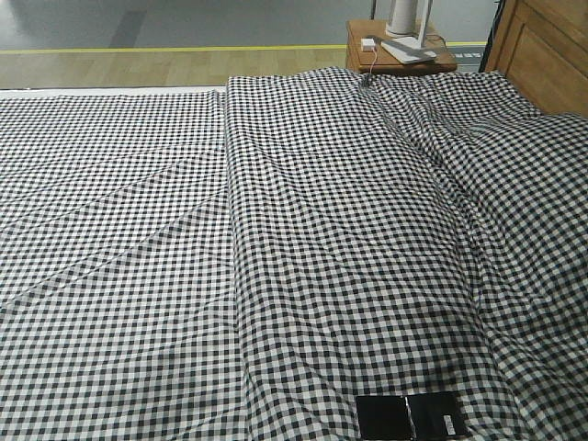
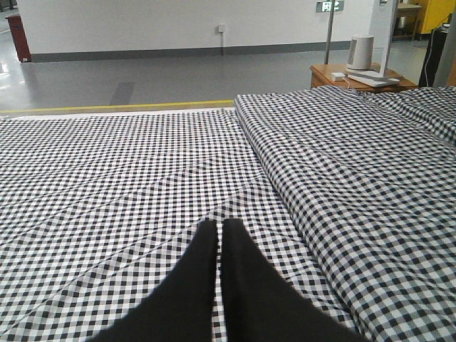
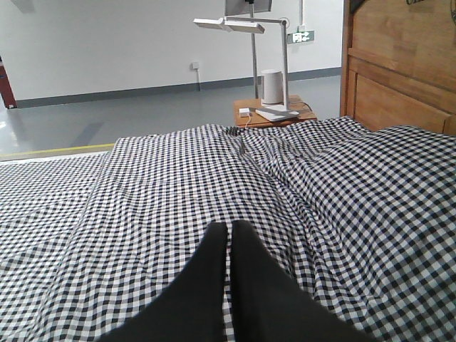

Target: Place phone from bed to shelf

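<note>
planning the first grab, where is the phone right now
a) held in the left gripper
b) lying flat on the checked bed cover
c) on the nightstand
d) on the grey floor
b, the phone lies flat on the bed at the bottom edge of the front view, far from the nightstand at the top.
</note>
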{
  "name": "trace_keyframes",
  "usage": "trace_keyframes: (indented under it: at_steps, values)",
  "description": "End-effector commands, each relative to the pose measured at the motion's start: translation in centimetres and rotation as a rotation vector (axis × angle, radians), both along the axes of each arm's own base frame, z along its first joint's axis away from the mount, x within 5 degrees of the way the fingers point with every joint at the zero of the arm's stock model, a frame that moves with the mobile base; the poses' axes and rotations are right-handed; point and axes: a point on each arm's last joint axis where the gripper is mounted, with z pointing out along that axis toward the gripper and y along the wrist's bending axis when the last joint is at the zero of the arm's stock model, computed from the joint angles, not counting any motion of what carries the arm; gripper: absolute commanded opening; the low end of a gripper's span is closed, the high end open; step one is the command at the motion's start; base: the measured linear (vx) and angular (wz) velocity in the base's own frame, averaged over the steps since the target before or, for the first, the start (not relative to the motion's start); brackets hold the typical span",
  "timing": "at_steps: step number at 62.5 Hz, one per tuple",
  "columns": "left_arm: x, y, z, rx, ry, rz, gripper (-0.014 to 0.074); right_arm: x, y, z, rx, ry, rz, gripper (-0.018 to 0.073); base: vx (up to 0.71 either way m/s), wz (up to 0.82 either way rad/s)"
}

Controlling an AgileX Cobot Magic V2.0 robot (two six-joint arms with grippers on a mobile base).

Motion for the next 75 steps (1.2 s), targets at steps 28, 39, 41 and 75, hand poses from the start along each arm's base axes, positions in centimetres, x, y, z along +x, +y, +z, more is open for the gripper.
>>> trace_keyframes:
  at_steps: [28, 39, 41, 75]
  values:
    - [0.0, 0.1, 0.6, -0.009, -0.072, 0.006, 0.0001, -1.3, -0.4, 6.5, -0.098, -0.506, -0.071, -0.0004, 0.0, 0.0]
    - [0.0, 0.1, 0.6, -0.009, -0.072, 0.006, 0.0001, -2.7, -0.3, 11.1, -0.149, -0.59, -0.079, -0.0004, 0.0, 0.0]
    - [0.0, 0.1, 0.6, -0.009, -0.072, 0.006, 0.0001, -2.9, -0.3, 12.0, -0.148, -0.598, -0.078, -0.0004, 0.0, 0.0]
    - [0.0, 0.1, 0.6, -0.009, -0.072, 0.006, 0.0001, 1.8, -0.1, 22.1, -0.145, -0.299, -0.015, 0.0049, 0.0, 0.0]
